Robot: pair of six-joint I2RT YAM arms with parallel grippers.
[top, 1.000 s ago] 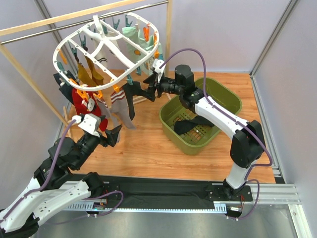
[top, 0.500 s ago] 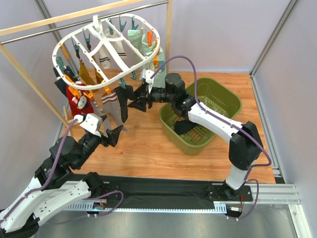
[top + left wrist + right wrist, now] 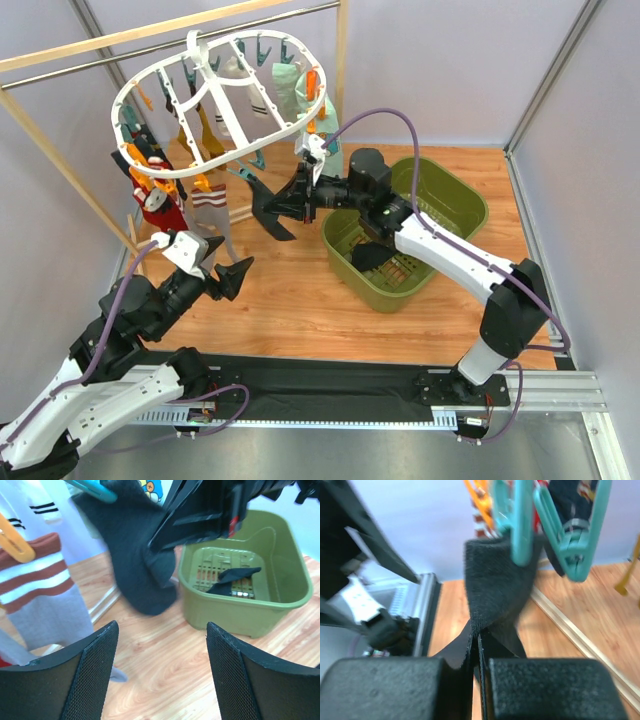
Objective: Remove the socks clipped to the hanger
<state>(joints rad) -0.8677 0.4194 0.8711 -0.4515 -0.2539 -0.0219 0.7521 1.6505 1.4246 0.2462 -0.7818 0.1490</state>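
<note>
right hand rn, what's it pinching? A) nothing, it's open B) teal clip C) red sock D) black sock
D: in the right wrist view the right hand is shut on the black sock, just below the teal clip that the sock hangs from.

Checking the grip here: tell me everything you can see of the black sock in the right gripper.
The black sock is soft, dark knit fabric. A teal clip pinches its top edge; the right gripper is shut on its bunched middle. Its rounded end hangs free above the wooden tabletop.
</note>
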